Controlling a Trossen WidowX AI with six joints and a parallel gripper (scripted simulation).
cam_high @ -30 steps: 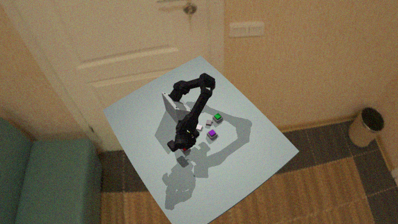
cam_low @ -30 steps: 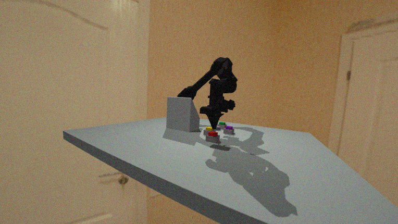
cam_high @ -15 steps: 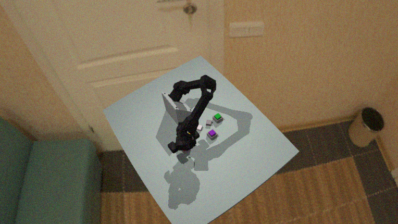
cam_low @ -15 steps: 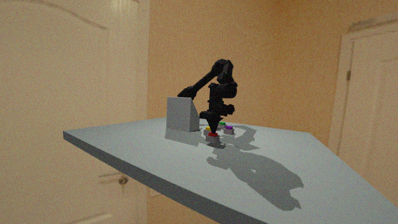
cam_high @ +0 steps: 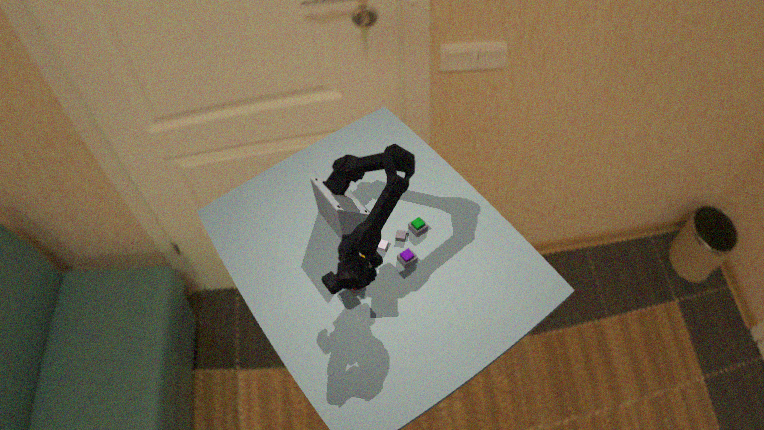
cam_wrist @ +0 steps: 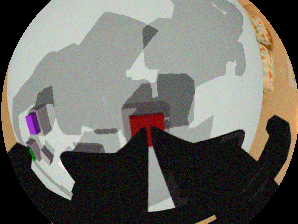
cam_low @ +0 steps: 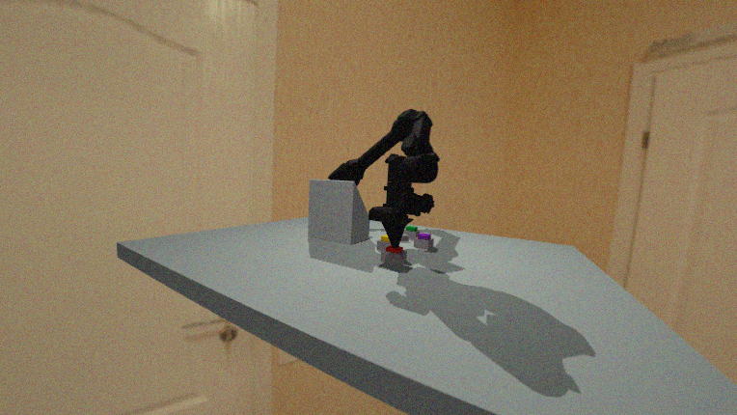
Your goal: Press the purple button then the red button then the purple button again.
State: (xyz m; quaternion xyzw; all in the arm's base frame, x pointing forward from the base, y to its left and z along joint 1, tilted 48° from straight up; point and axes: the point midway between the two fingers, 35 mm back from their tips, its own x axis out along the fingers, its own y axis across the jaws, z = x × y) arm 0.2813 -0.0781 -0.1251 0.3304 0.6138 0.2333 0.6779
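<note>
My gripper [cam_low: 395, 245] [cam_wrist: 148, 131] is shut and points straight down, its tips at the top of the red button. The red button [cam_low: 394, 249] [cam_wrist: 146, 122] sits on a grey base; its cap shows just below the tips, and I cannot tell how far it is pressed. In the top view the arm hides nearly all of it. The purple button [cam_high: 407, 255] [cam_low: 423, 236] [cam_wrist: 33, 123] stands apart from the gripper, its cap raised on its grey base, at the left edge of the wrist view.
The yellow button [cam_high: 361, 255] [cam_low: 385, 238] is partly hidden by the arm. The green button [cam_high: 418, 223] [cam_low: 411, 228] stands beyond the purple one. A pale block [cam_high: 382, 245] and a greyish block [cam_high: 401, 235] lie between the buttons. A tall grey wedge-shaped box [cam_high: 327, 209] [cam_low: 330, 211] stands beside the arm.
</note>
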